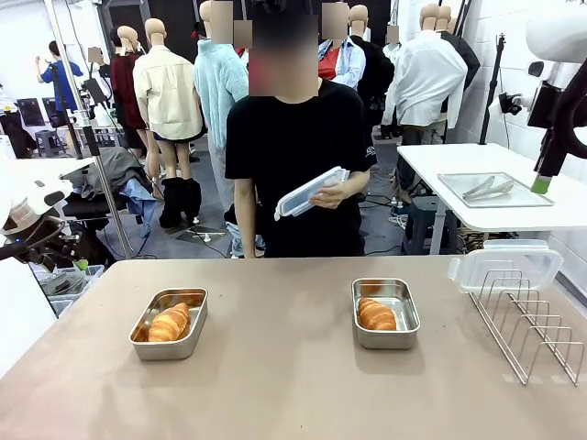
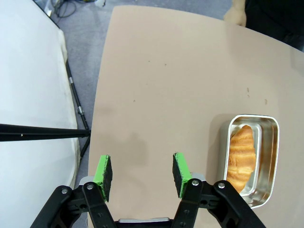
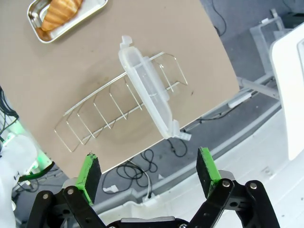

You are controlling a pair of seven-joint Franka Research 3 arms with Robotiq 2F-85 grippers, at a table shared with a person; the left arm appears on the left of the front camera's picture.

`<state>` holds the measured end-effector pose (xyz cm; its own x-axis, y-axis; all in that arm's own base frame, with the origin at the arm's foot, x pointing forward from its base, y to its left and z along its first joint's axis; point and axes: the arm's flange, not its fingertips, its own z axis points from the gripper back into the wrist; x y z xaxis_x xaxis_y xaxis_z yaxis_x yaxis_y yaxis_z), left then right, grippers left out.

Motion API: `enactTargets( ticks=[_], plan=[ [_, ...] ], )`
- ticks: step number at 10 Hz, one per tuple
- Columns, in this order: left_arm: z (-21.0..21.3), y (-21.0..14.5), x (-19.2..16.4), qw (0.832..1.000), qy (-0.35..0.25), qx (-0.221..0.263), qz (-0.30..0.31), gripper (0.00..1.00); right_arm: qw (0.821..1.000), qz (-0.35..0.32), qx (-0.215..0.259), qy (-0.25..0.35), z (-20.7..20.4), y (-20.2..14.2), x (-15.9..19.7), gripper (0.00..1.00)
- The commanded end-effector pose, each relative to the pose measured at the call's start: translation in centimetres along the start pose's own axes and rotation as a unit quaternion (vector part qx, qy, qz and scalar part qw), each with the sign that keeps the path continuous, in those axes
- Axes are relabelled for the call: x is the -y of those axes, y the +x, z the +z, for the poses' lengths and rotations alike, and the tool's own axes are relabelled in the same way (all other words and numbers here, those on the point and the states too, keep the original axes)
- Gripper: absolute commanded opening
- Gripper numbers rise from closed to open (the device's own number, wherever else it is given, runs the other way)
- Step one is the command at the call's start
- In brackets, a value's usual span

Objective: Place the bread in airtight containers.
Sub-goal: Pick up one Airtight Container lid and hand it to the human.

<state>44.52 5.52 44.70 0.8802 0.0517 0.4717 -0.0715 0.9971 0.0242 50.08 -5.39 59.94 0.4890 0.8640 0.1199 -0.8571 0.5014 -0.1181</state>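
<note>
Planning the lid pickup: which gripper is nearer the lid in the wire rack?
Right gripper hovers off the table edge by the lid; left gripper is across the table.

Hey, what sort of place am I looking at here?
Likely a robotics lab or test workshop, not a kitchen: a white robot arm beside the table, a metal stand, and loose cables on the floor.

On the surface [image 1: 275, 394]: roll [image 1: 170, 323] in left pan [image 1: 165, 351], second roll [image 1: 376, 314] in right pan [image 1: 387, 339]; farther right, lid [image 1: 509, 266] on wire rack [image 1: 537, 339].
</note>
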Motion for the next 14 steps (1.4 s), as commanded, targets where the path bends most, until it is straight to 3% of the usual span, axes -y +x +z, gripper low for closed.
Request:
enactTargets(
  ticks=[1,14],
  plan=[
    [0.08,0.03,-0.01,1.0,0.007,0.001,0.005,0.67,1.0,-0.005,-0.002,0.002,-0.25,0.14,-0.2,1.0],
    [0.08,0.03,-0.01,1.0,0.007,0.001,0.005,0.67,1.0,-0.005,-0.002,0.002,-0.25,0.14,-0.2,1.0]
  ],
)
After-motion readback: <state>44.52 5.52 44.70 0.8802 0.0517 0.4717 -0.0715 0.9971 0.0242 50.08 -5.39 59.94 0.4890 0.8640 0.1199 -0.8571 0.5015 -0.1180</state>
